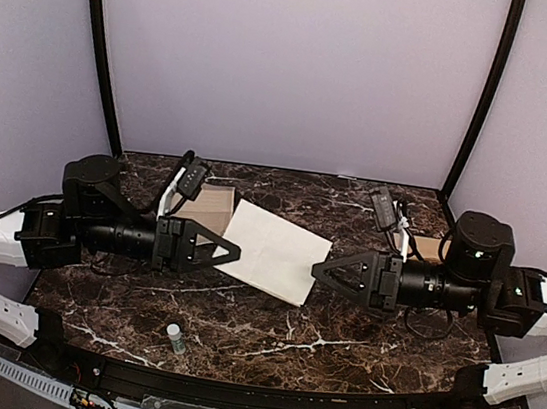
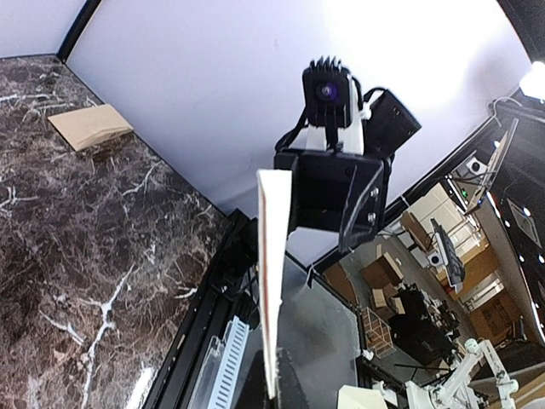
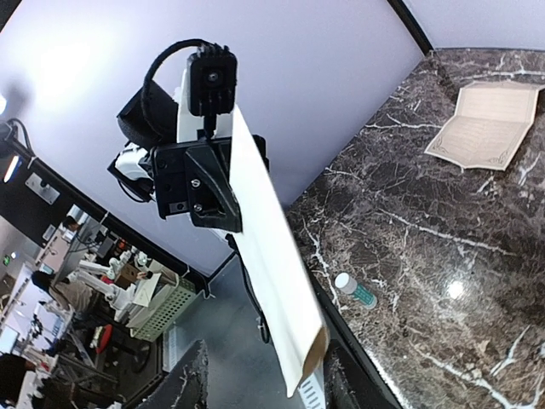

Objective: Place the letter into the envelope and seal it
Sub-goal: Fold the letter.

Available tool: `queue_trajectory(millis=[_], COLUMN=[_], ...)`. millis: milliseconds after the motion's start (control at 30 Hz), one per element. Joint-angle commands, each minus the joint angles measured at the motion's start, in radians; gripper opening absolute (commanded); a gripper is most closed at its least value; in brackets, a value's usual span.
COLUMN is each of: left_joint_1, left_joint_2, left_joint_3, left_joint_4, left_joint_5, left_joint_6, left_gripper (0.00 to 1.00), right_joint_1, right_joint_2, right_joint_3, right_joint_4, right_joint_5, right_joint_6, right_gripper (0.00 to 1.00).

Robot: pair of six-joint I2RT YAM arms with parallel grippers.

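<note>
The letter (image 1: pixel 273 250), a white sheet, hangs above the table between the two arms. My left gripper (image 1: pixel 235 253) is shut on its left edge; in the left wrist view the sheet (image 2: pixel 272 256) runs edge-on out of the closed jaws (image 2: pixel 278 388). My right gripper (image 1: pixel 317 269) is open at the sheet's right end, and the letter's end (image 3: pixel 289 324) lies loose between its spread fingers (image 3: pixel 262 375). The cream bordered page (image 3: pixel 485 123) (image 1: pixel 211 204) lies flat under the left arm. The brown envelope (image 2: pixel 89 126) lies at the back right (image 1: pixel 429 247).
A small white-capped vial (image 1: pixel 175 338) lies on the dark marble table (image 1: pixel 268 325) near the front edge, also seen in the right wrist view (image 3: pixel 353 291). A black rail (image 1: pixel 228 395) borders the table's near side.
</note>
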Motion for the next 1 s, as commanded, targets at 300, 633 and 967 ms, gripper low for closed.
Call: queue_trajectory(millis=[300,633,967], left_joint_1=[0.004,0.004,0.005], left_joint_2=[-0.029,-0.038,-0.024], left_joint_3=[-0.046,-0.098,-0.096], left_joint_4=[0.274,0.318,0.314], left_joint_5=[-0.127,-0.12,-0.1], left_joint_6=[-0.051,-0.094,-0.099], left_gripper=[0.0,0.0,0.0], right_joint_1=[0.007,0.005,0.004], right_joint_2=[0.048,0.087,0.098], right_joint_3=[-0.062,-0.056,-0.066], right_joint_4=[0.238,0.332,0.352], right_joint_5=[-0.001,0.038,0.071], right_joint_6=[0.066,0.072,0.074], right_gripper=[0.69,0.55,0.24])
